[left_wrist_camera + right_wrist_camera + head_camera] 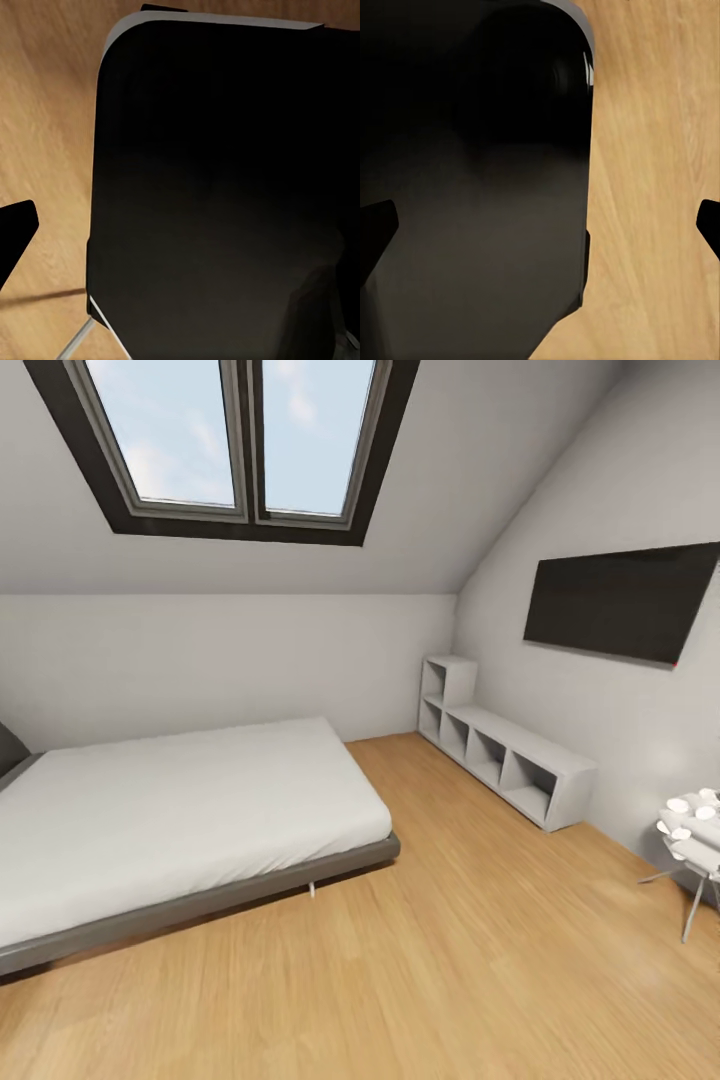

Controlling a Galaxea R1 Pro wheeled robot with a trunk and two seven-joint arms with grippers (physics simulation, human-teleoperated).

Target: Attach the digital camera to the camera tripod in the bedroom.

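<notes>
Rounded black body panel (225, 187), perhaps grey-edged

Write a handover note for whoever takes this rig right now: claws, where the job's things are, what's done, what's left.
Left claw: one dark fingertip over wood floor; open or shut can't be told.
Right claw: open, empty, fingertips wide apart.
Location: the bedroom, facing the bed, shelf and wall screen; a small table at the right edge.
Done: nothing visible. Left: find camera and tripod, pick up camera, mount it.
</notes>
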